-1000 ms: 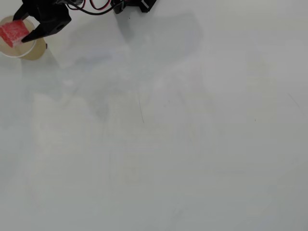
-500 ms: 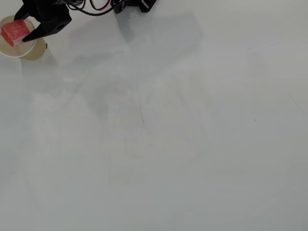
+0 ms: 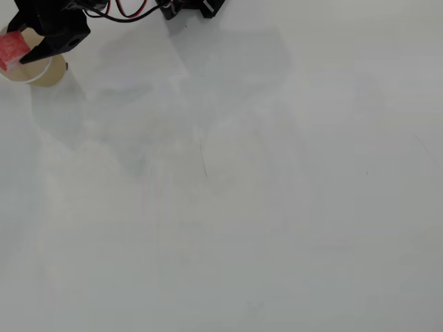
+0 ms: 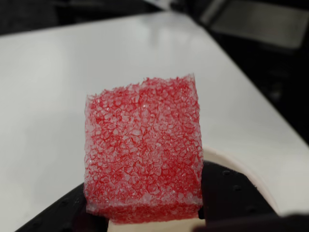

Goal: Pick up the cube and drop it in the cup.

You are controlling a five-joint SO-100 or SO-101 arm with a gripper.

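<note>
- cube is clamped between the black fingers of the gripper, at the upper left corner of the overhead view.
- it hangs over the cup, toward its left rim.
- centre it over the mouth first, then open.

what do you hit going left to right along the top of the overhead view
the cube at the far left edge → the cup, its rim partly under the arm → the black end effector overlaps both, so it is left out → red and black wires → a black mount near the top centre → bare white table.
</note>
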